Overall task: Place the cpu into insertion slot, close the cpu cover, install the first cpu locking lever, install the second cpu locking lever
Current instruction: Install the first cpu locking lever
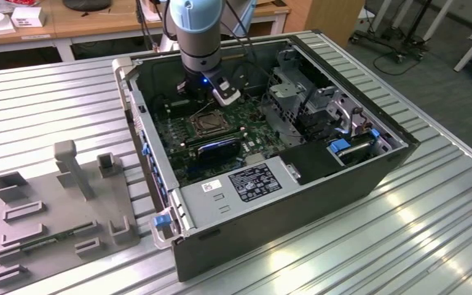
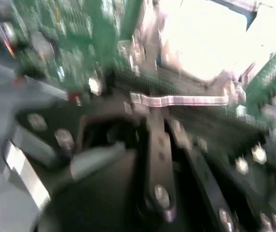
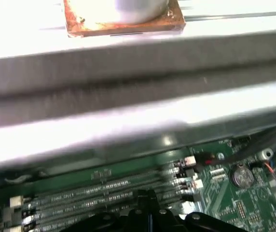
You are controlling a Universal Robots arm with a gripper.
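Inside the open computer case (image 1: 359,184), my gripper (image 1: 206,101) hangs low over the green motherboard (image 1: 174,132), just behind the insertion slot (image 1: 206,125). The slot is a square socket with a metal rim and a dark centre. In the second wrist view the socket area (image 2: 200,43) is washed out by glare, so I cannot tell the cpu from the cpu cover there. A thin silver locking lever (image 2: 176,100) slants up from the socket's far edge, right at the tip of my black fingers (image 2: 156,140). The gripper (image 3: 146,197) looks shut with nothing in it.
A metal drive cage (image 1: 302,98) and the case walls hem the arm in. Long memory slots (image 3: 94,193) and a coin cell (image 3: 242,176) lie close by. A dark bar (image 1: 219,147) sits in front of the socket. A grey fixture plate (image 1: 56,209) stands outside the case.
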